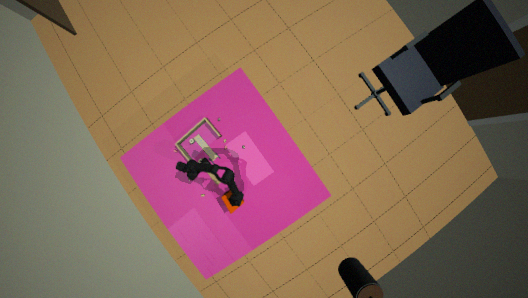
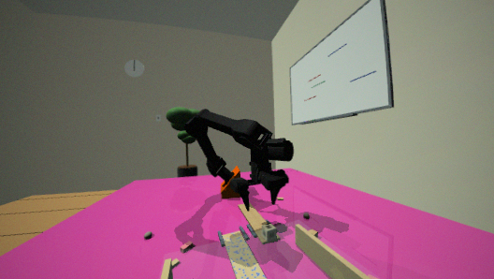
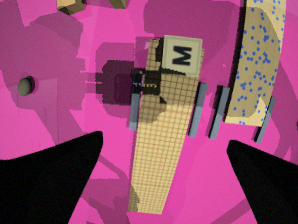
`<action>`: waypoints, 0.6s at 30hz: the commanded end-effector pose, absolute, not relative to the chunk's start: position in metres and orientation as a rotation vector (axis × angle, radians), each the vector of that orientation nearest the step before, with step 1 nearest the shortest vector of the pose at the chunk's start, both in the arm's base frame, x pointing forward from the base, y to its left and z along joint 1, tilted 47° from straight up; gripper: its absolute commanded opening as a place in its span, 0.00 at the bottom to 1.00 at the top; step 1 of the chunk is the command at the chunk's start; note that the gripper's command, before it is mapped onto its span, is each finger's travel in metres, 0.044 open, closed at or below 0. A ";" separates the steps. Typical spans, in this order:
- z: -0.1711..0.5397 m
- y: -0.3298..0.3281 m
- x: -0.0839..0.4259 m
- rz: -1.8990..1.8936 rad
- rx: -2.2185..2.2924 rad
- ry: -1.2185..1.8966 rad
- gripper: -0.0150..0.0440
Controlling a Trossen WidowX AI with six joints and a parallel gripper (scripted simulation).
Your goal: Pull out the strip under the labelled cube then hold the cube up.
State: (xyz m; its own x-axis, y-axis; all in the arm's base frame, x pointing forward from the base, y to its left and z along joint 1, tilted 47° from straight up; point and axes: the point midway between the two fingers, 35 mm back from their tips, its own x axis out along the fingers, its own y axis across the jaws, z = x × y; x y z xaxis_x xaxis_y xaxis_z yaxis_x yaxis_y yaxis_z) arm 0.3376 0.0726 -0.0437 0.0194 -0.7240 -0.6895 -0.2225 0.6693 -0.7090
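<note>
The cube [image 2: 268, 232] [image 3: 182, 56] shows a dark M on its pale top and rests on the far end of the grid-patterned strip [image 2: 253, 216] [image 3: 162, 150]. That end lies between two grey rails. A blue-dotted strip [image 2: 243, 257] [image 3: 255, 65] lies beside it, with its near end between another pair of rails; no cube shows on its visible part. My gripper [image 2: 260, 206] [image 3: 167, 142] is open and empty above the grid strip, its fingers spread on either side in the wrist view, on the arm's side of the cube.
A low pale wall [image 1: 190, 131] [image 2: 327, 255] bends around the far side of the strips. A grey rail [image 3: 198, 110] runs along the grid strip's edge. A dark pebble [image 2: 306, 215] [image 3: 25, 86] and a small pink block [image 2: 186, 246] lie on the pink top.
</note>
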 end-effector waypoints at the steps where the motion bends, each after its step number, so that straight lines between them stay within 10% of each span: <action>1: -0.044 0.073 0.353 -0.467 -0.817 1.545 1.00; 14: -0.045 0.076 0.397 -0.468 -0.816 1.543 1.00; 18: -0.048 0.073 0.397 -0.468 -0.816 1.542 0.82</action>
State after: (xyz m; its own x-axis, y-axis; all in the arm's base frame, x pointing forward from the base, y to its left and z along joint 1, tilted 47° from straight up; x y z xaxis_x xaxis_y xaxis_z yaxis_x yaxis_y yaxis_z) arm 0.3944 0.0772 -0.0450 0.0222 -0.7238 -0.6897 -0.2184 0.6697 -0.7098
